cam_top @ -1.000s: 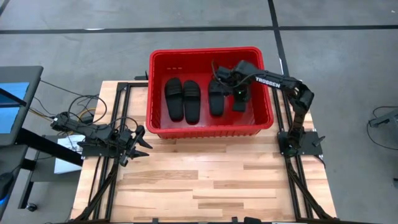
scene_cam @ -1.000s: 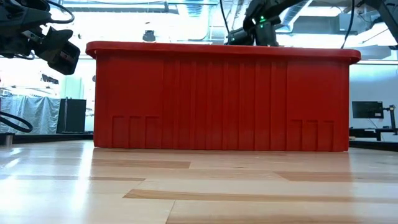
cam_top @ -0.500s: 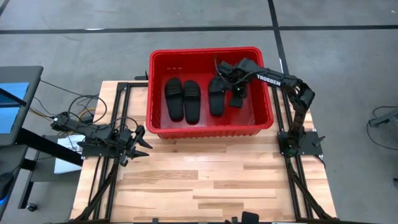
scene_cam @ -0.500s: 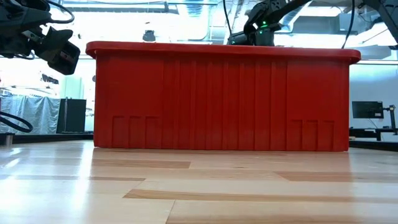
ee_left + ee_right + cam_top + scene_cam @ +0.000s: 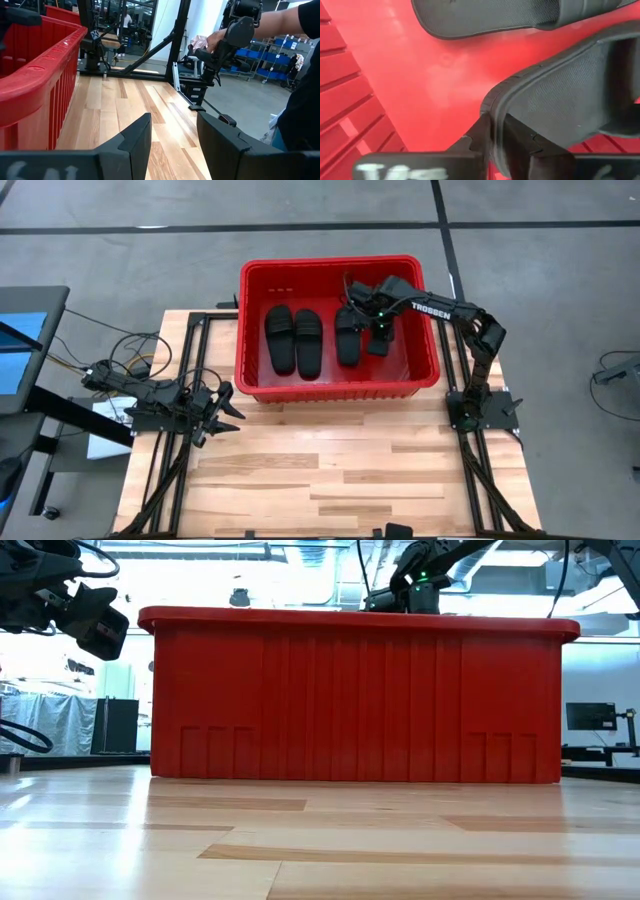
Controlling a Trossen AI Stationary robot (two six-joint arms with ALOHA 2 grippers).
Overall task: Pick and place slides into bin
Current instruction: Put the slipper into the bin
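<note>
The red bin [image 5: 330, 264] stands at the table's far middle. Three black slides [image 5: 280, 338] [image 5: 308, 340] [image 5: 347, 336] lie flat, side by side, on its floor. My right gripper [image 5: 380, 322] reaches down into the bin's right part and is shut on the fourth slide [image 5: 378, 342], just right of the third. In the right wrist view this slide [image 5: 570, 85] runs away from the fingers, with another slide [image 5: 490, 15] beyond it. My left gripper [image 5: 226, 412] is open and empty, well above the table's left edge. My right gripper pinches the slide's sole at one end [image 5: 492, 107] between its two fingers [image 5: 520, 137], across the sole's thickness. The fingers come from above, pointing almost straight down into the bin. The slide hangs below them, tilted. I cannot tell whether its lower end touches the bin floor.
The bin's tall near wall [image 5: 350, 700] hides its inside in the low view. Bare wooden tabletop [image 5: 340, 470] lies in front of it. In the left wrist view a person's arm [image 5: 280, 20] holds a device beyond the table, and the bin's rim [image 5: 45, 60] shows beside my left gripper.
My right gripper has moved a little toward the table's left inside the bin, carrying the held slide closer to the third slide.
</note>
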